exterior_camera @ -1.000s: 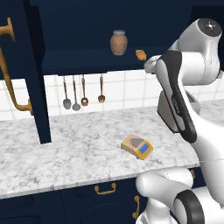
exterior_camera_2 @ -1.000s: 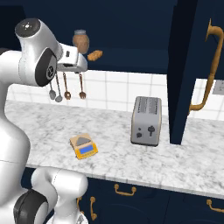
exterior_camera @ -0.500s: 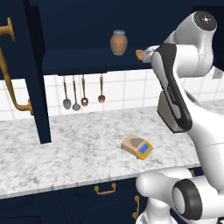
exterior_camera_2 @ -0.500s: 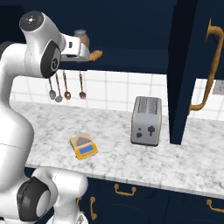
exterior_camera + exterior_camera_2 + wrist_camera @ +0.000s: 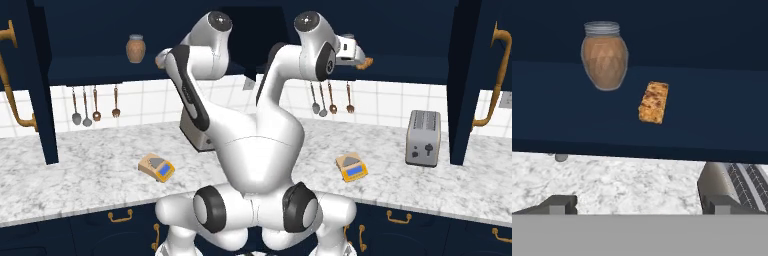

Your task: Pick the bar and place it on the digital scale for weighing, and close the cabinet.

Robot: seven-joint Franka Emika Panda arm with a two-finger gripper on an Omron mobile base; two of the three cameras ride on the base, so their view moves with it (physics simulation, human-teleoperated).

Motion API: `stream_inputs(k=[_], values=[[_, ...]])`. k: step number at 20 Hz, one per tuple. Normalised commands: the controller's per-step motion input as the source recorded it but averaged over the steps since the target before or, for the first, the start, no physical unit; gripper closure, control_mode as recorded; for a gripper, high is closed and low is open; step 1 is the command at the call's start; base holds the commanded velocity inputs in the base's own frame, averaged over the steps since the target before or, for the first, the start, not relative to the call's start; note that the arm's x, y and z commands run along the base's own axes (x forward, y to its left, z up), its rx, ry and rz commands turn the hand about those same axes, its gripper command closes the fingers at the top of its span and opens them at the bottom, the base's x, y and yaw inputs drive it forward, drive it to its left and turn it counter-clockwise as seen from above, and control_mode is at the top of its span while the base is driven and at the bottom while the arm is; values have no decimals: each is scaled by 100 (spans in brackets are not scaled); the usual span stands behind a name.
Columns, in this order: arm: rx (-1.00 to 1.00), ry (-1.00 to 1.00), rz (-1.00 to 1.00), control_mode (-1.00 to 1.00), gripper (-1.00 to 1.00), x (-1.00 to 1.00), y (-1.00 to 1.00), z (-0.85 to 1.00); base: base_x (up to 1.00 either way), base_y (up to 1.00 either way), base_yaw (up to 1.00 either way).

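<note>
Hand view puts the bar (image 5: 653, 102) dead ahead of my tool (image 5: 639, 207), lying flat on the cabinet (image 5: 712, 117) shelf a little right of centre, beyond the two tips and not yet between them; nothing touches it. Its long axis runs nearly away from me along my line of approach, leaning slightly to the right at the far end, so I judge the fingers should straddle its narrow width and not its length. My tool is spread wide, carrying nothing, with one fingertip (image 5: 558, 204) low on the left and the other low on the right. Just left of the bar, apart from it, stands the brown jar (image 5: 604, 55), upright with its lid on; I judge it the one neighbour to mind, since the left finger will pass on that side. From the right base view the tool (image 5: 360, 59) is raised to shelf level with the bar (image 5: 365, 62) at its front. Below on the table (image 5: 466, 185) sit the digital scale (image 5: 352, 167), well apart from the shelf and nearer my base, and the toaster (image 5: 423, 137) to its right. Utensils (image 5: 95, 105) hang on the tiled wall under the shelf. Both cabinet doors stand open, the right door (image 5: 476, 75) by the toaster, so closing is yet to do
</note>
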Motion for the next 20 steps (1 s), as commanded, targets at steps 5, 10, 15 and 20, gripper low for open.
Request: stream_inputs(k=[5,10,15,20], values=[[0,0,0,-100,-100,48,-8,-19,0,0,0],[0,1,0,-100,-100,62,-1,-11,0,0,0],[0,0,0,-100,-100,57,0,-2,0,0,0],[0,2,0,-100,-100,49,0,-2,0,0,0]])
